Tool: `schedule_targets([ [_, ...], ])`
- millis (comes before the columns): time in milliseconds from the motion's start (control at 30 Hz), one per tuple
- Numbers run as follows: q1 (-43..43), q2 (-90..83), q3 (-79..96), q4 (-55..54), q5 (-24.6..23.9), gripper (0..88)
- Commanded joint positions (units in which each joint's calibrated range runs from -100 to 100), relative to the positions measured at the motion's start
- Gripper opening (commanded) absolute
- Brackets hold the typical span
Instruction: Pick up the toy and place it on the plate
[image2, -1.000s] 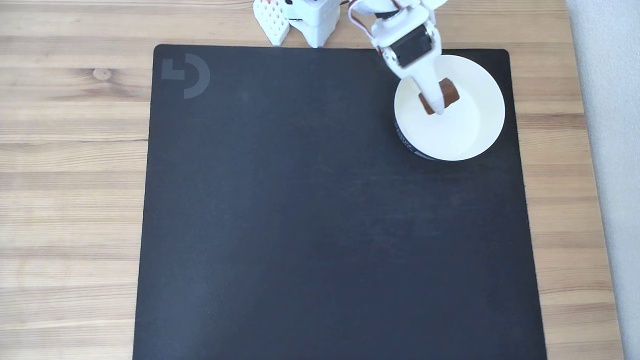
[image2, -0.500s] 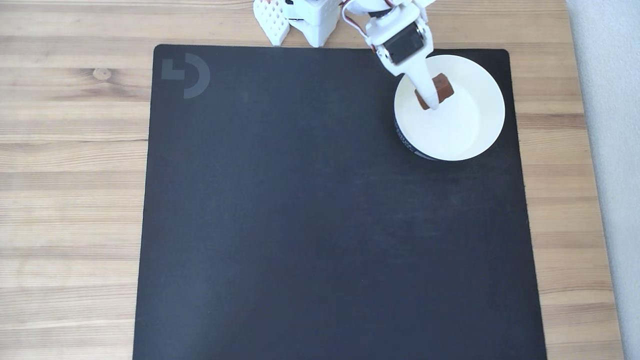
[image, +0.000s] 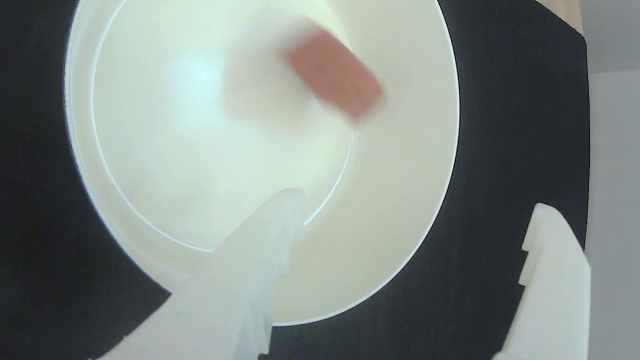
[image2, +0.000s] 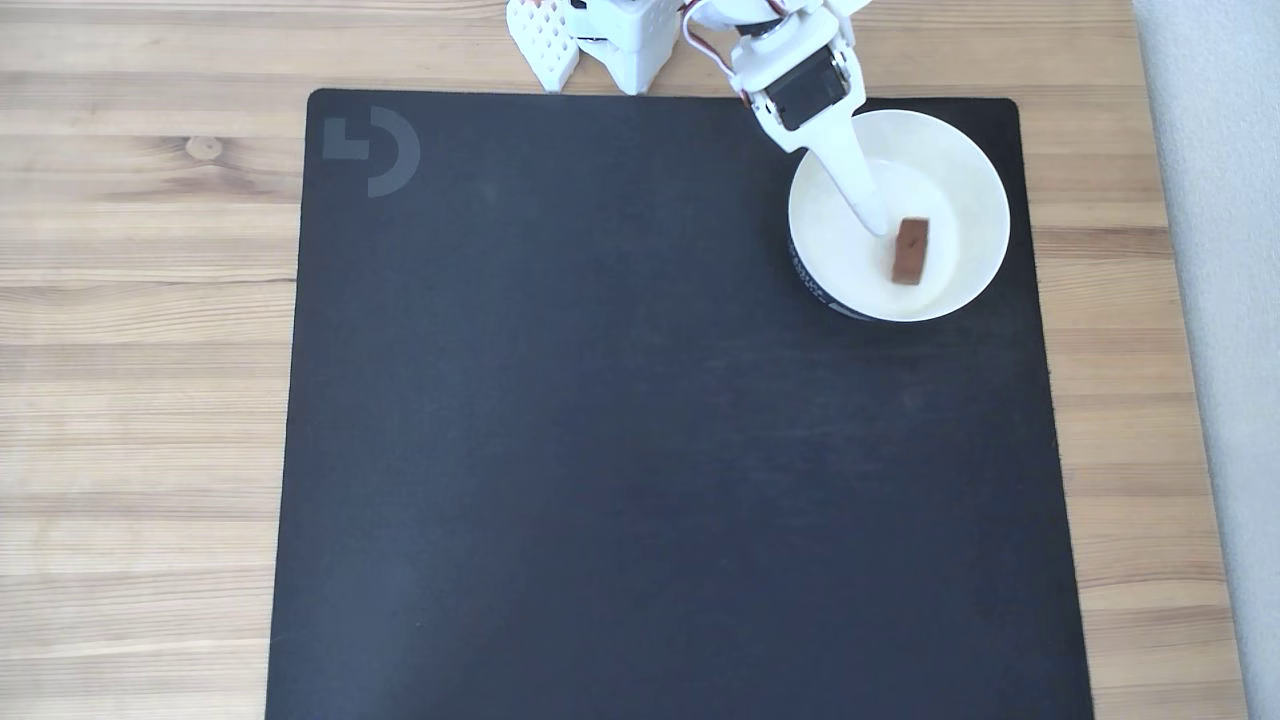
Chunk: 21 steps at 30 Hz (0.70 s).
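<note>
I see the small reddish-brown biscuit-like toy block (image2: 910, 251) lying free inside the round white plate (image2: 975, 165), just beyond my spread, empty claw (image: 425, 220)

Toy (image: 334, 80) motion-blurred in wrist view

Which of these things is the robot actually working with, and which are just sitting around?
Part of the job:
- the toy, a small reddish-brown block lying inside the plate
- the plate, a white round dish
- the gripper, open above the plate, holding nothing

Just there:
- the black mat under the plate
- the wooden table
- a white perforated part by the arm's base
</note>
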Motion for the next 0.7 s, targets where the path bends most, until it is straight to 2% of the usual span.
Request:
schedule_targets([
  [0,0.18,-0.71,-0.87,-0.96,-0.06,30.4],
  [133,2.27,-0.80,-0.51,-1.47,0.30,29.7],
  [267,8.13,-3.63,-0.06,-2.23,0.30,12.0],
  [300,10.39,-6.13,-0.06,-2.23,0.15,2.7],
  [567,23.02,-17.72,0.12,-1.97,0.67,2.5],
  [667,28.87,-21.47,-0.06,-2.06,6.05,2.6],
])
